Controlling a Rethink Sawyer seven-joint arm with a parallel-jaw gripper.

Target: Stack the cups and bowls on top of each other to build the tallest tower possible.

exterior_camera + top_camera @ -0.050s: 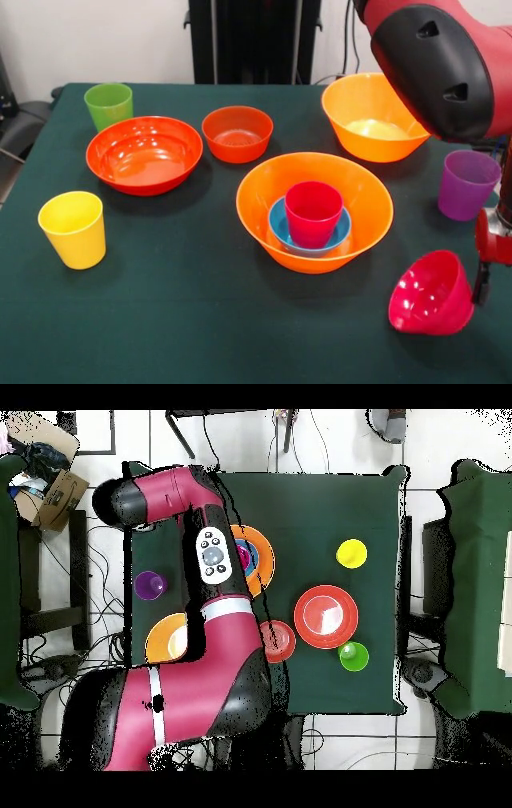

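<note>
Tilting magenta bowl [432, 293] at right edge | fingers cut off, unreadable

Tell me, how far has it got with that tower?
Barely begun: a blue bowl and crimson cup sit nested in one large orange bowl. The magenta bowl lies tilted beside the gripper. The other bowls and three cups remain unstacked.

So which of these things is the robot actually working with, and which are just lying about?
Job: green cup, yellow cup, purple cup, pink cup, blue bowl, magenta bowl, wide red bowl, small red bowl, near orange bowl, far orange bowl.
Lying about: cardboard box, floor cables.
</note>
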